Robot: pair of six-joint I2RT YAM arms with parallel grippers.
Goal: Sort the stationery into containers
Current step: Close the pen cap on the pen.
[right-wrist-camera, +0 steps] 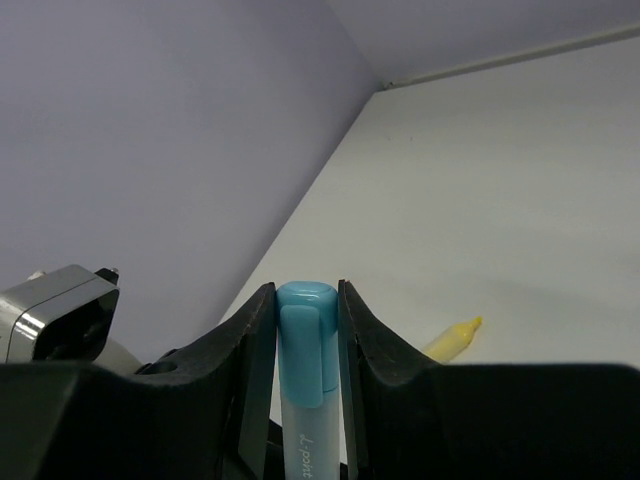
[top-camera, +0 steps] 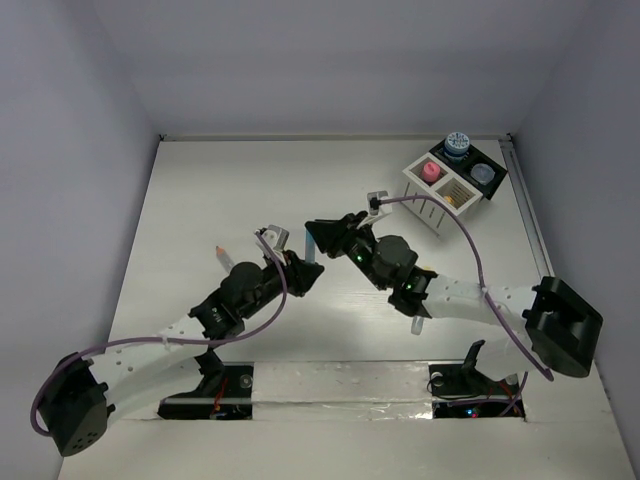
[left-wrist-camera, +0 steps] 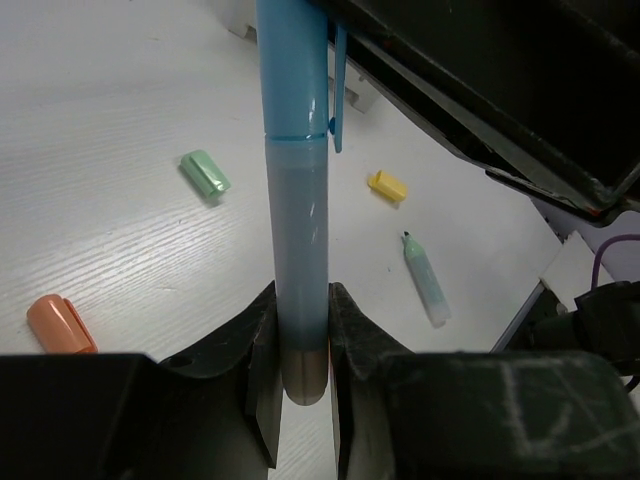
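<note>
Centrally over the white table [top-camera: 220, 180], the two arms meet on one pale-blue highlighter [left-wrist-camera: 296, 200], which is held off the surface between them. The left gripper [left-wrist-camera: 300, 335] is pinching the bare grey-blue barrel near its butt end, one black finger [left-wrist-camera: 262, 345] pressed to each side. The right gripper [right-wrist-camera: 305, 310] is clamped on the other end, its jaws squeezing the blue clipped cap [right-wrist-camera: 305, 335]. In the left wrist view the cap meets the barrel at a thin seam and looks seated, though I cannot be sure that it is fully closed.

Below the highlighter, loose pieces lie apart on the table: a green cap [left-wrist-camera: 205, 172], a yellow cap [left-wrist-camera: 387, 185], an orange cap [left-wrist-camera: 60, 322] near the lower left edge of that view, and an uncapped mint highlighter [left-wrist-camera: 425, 282] with a dark green tip. A yellow highlighter [right-wrist-camera: 455, 338] shows its tip beside the right gripper's finger.

At the far right corner stands the white slatted box [top-camera: 430, 213], joined to the black tray section [top-camera: 497, 185], well apart from both grippers. A pink-capped bottle [top-camera: 431, 172] sits in one white compartment, a grey cup [top-camera: 483, 173] in the black part, and a blue-patterned pot [top-camera: 457, 143] at the far end.
</note>
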